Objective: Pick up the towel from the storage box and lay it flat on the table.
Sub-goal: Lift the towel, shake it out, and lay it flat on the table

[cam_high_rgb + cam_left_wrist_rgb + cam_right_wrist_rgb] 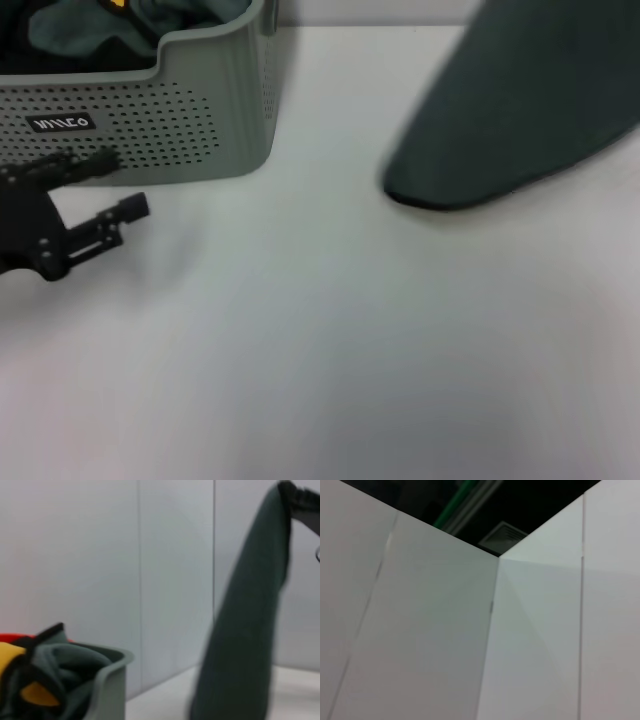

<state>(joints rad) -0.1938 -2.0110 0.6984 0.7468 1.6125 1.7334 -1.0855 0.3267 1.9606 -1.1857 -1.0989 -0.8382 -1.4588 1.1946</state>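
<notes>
The towel hangs dark grey-green side out over the table at the far right, its lower edge at or just above the surface. In the left wrist view the towel hangs from its top corner, pinched in my right gripper. The storage box stands at the far left; its rim also shows in the left wrist view. My left gripper is open and empty, low in front of the box's near wall. The right wrist view shows white walls and the dark ceiling.
Bunched teal-green cloths with bits of yellow fill the box. White wall panels stand behind the table. The box's dark label faces me.
</notes>
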